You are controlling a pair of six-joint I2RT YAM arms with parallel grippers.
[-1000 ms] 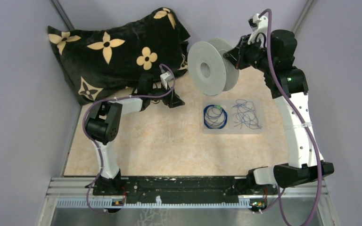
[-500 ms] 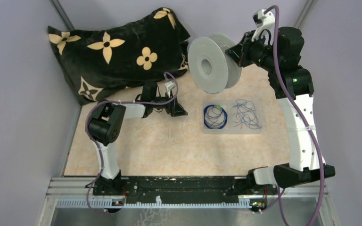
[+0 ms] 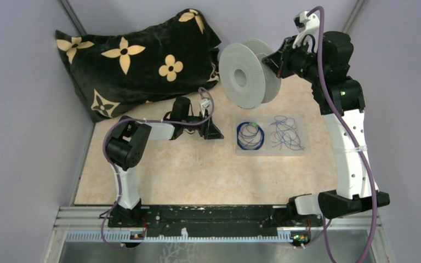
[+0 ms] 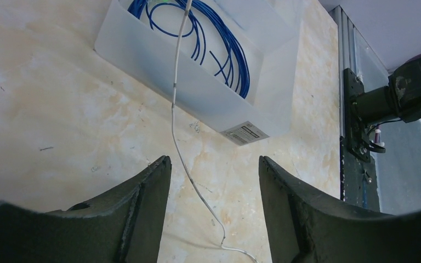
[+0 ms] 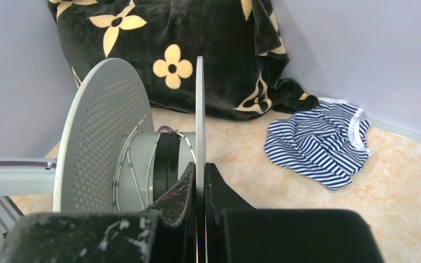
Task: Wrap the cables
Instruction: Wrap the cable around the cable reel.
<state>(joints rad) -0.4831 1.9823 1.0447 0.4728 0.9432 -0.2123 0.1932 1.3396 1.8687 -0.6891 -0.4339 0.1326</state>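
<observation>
Your left claw (image 4: 214,163) is open wide and holds nothing. It hangs low over the counter (image 3: 197,170) and points at the clear tray (image 4: 159,66). In the top view it sits just left of the tray and does not touch it.

The cables are in that tray. The blue coil (image 4: 219,44) lies in the tray's left half, the part next to your left claw. From the top you can see a green bit on the coil's far side. The tangle (image 3: 286,133) lies in the right half, farther from the claw.

One thin white wire (image 4: 174,109) hangs down from above, in front of the tray, to the counter. In the left wrist view it passes between the two open fingers, closer to the left one. You cannot tell if it touches either finger.

Your right claw (image 5: 200,170) is pinched tight on the thin edge of one round side of the spool (image 5: 104,126). The spool is held up in the air, past the far side of the tray and well apart from the cables. Thin pale lines cross the spool's middle; they look like wire.

A black pillow (image 3: 131,55) with yellow flowers lies at the far left of the counter. A striped cloth (image 5: 320,139) lies by the back wall, seen only from the right wrist.
</observation>
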